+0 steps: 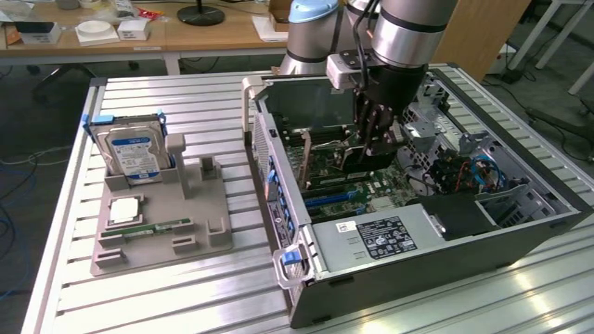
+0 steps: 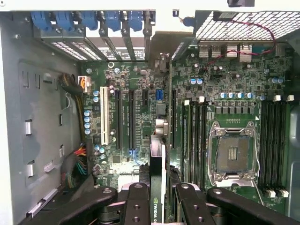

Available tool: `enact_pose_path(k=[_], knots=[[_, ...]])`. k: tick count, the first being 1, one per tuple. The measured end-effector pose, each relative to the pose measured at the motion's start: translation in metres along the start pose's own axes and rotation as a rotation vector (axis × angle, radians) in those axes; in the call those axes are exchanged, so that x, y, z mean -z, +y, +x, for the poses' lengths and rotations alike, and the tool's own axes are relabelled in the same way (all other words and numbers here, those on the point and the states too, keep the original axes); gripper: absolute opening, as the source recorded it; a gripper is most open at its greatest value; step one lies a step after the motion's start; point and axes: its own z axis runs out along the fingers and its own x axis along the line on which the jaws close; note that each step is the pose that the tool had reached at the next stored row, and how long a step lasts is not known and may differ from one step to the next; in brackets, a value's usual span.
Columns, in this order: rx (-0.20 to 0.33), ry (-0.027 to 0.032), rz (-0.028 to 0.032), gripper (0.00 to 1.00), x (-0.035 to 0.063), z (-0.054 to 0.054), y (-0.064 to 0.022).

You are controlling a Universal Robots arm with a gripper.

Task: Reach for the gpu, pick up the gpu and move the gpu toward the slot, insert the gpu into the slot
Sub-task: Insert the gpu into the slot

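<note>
The end effector (image 2: 159, 201) is clamped on the gpu (image 2: 157, 164), held edge-on over the slot (image 2: 172, 119); keep it upright, align along the connector, press evenly

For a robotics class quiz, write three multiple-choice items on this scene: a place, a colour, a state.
1. The hard drive stands: A in the grey holder on the table; B inside the computer case; C in the gripper.
2. The motherboard is: A red; B green; C white.
3. The gpu is: A in the grey holder; B lying on the table; C gripped inside the computer case.
Key: 1 A, it stands upright in the grey holder; 2 B, the board is green; 3 C, the gripper clamps it above the motherboard.
</note>
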Motion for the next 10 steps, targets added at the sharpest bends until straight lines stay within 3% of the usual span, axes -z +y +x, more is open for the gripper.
enact_pose_path(k=[10], knots=[[-0.001, -0.0001, 0.0007, 0.26, -0.0122, -0.005, 0.0041]])
